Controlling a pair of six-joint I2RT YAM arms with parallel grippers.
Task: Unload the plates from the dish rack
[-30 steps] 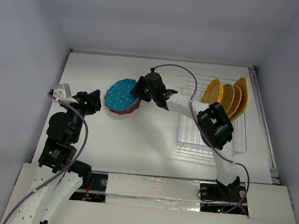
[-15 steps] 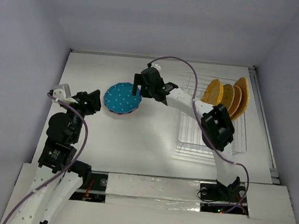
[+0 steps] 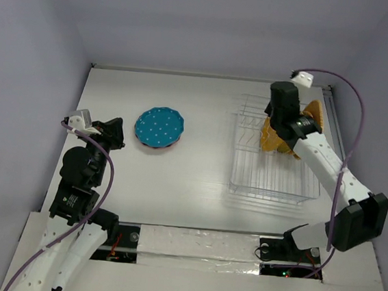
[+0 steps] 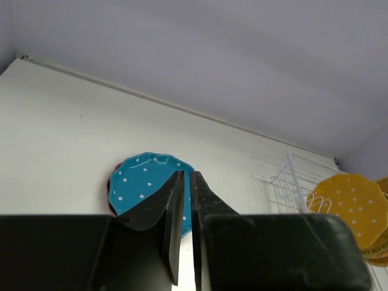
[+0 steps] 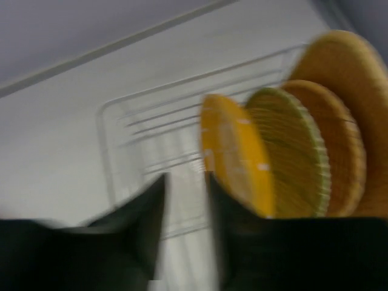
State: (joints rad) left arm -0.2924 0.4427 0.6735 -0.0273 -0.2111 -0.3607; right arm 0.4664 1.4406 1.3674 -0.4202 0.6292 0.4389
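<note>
right gripper (image 5: 185, 182) parted, empty; yellow plate (image 5: 233, 151) at its 2 o'clock | risk: a finger may clip the rim, toppling woven plates (image 5: 291, 151) in dish rack (image 5: 136, 118) | left gripper (image 4: 186, 176) clenched, empty

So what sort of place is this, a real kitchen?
Probably a robot test booth, not a kitchen: a bare white table boxed in by plain grey walls, two robot arms bolted at its near edge, and a wire dish rack of plates to handle.

Open tabletop (image 3: 202, 163) between blue plate (image 3: 159, 128) and dish rack (image 3: 268, 175)
</note>
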